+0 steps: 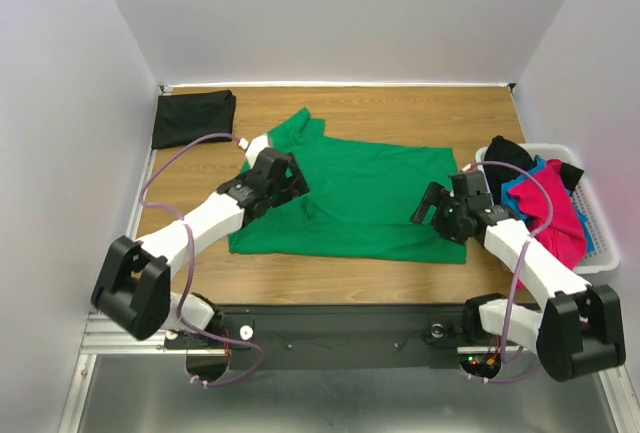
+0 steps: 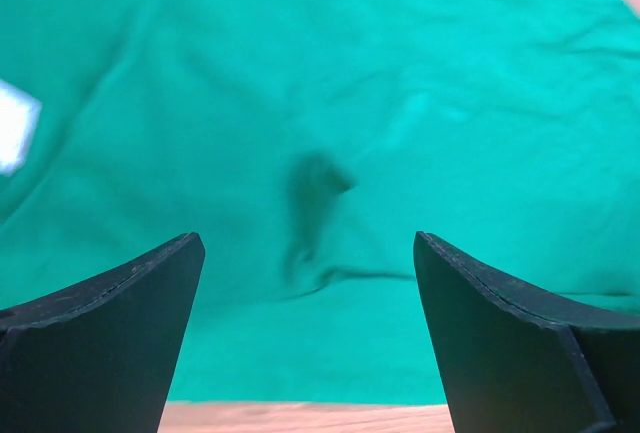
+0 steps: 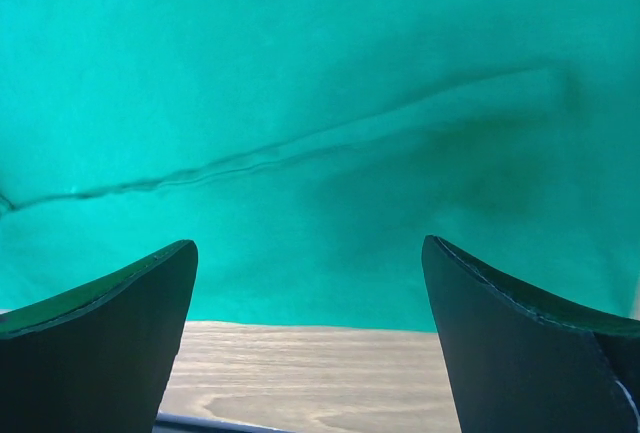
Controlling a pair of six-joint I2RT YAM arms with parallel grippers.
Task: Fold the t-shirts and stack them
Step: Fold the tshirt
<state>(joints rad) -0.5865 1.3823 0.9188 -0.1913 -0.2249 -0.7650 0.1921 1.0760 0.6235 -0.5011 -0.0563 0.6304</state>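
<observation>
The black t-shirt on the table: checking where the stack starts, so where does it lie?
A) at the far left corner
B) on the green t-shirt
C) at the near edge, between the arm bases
A: the black t-shirt lies folded at the table's far left corner, beyond the green t-shirt.
</observation>
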